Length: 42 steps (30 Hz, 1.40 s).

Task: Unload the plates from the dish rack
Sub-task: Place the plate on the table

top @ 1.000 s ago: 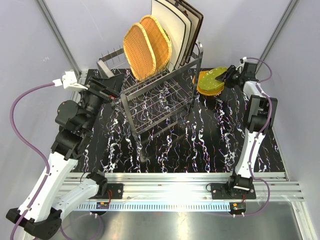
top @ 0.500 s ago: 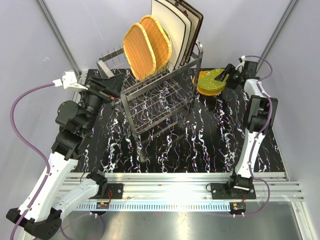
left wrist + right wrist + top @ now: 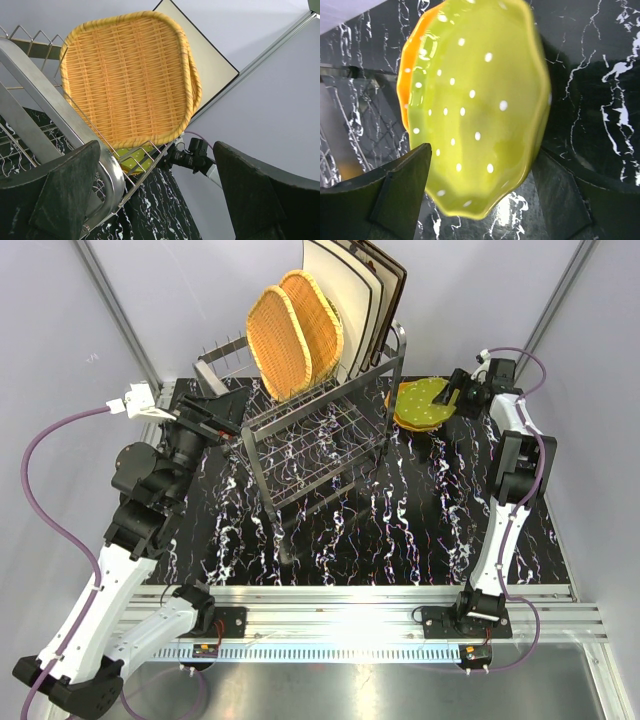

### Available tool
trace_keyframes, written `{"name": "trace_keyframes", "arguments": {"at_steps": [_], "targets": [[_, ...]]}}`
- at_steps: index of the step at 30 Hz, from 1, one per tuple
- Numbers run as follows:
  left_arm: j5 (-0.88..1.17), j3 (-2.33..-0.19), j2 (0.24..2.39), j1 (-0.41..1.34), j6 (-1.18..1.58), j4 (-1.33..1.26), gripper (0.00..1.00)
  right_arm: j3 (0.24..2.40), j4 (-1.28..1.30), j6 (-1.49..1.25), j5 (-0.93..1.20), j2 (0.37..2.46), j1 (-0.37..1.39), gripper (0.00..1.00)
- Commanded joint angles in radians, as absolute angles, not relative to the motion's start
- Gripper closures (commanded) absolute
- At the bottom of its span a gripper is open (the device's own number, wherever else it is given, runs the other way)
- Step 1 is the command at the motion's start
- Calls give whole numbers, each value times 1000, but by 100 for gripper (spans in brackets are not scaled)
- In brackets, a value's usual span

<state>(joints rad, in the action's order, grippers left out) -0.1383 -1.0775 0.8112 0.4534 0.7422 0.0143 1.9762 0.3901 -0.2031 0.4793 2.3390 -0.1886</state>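
The chrome dish rack (image 3: 320, 430) stands mid-table with two wicker plates (image 3: 290, 332) and large cream square plates (image 3: 355, 295) upright in its top tier. On the table right of the rack, a green dotted plate (image 3: 422, 400) lies on an orange one (image 3: 406, 95). My right gripper (image 3: 455, 393) is open at the green plate's (image 3: 475, 110) right rim, and that rim lies between its spread fingers (image 3: 395, 197). My left gripper (image 3: 205, 420) is open at the rack's left end. Its left finger (image 3: 60, 200) is beside the rack's tube (image 3: 60, 115), below the wicker plates (image 3: 127, 75).
The black marbled tabletop (image 3: 400, 530) stretches in front of the rack. Grey walls and frame posts (image 3: 120, 310) close in the back and sides. The right arm's links (image 3: 515, 470) rise along the right edge. A cream plate (image 3: 212, 62) shows behind the wicker ones.
My right gripper has opened and drawn back a little to the right, leaving the green plate on the orange one. The left arm has not moved.
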Motion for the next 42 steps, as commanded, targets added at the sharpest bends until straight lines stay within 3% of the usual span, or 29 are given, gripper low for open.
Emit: {"name": "trace_keyframes", "arguments": {"at_steps": [1,34,38,39,40,42], "targets": [[-115,-1060,807,456,747,3,1,2043,385,-152,462,2339,-175,14],[-118,-1092,824,456,746,43,1,2112,429,-68,437,2382,-112,13],[-104,-1126,850,456,736,66,1,2126,451,-42,431,2379,-109,11],[-103,-1134,857,456,733,69,1,2129,456,-35,433,2381,-109,9],[-101,-1149,865,456,730,77,1,2138,466,-25,436,2382,-109,1],[-100,-1166,873,456,723,89,1,2141,485,-5,436,2384,-109,0]]}}
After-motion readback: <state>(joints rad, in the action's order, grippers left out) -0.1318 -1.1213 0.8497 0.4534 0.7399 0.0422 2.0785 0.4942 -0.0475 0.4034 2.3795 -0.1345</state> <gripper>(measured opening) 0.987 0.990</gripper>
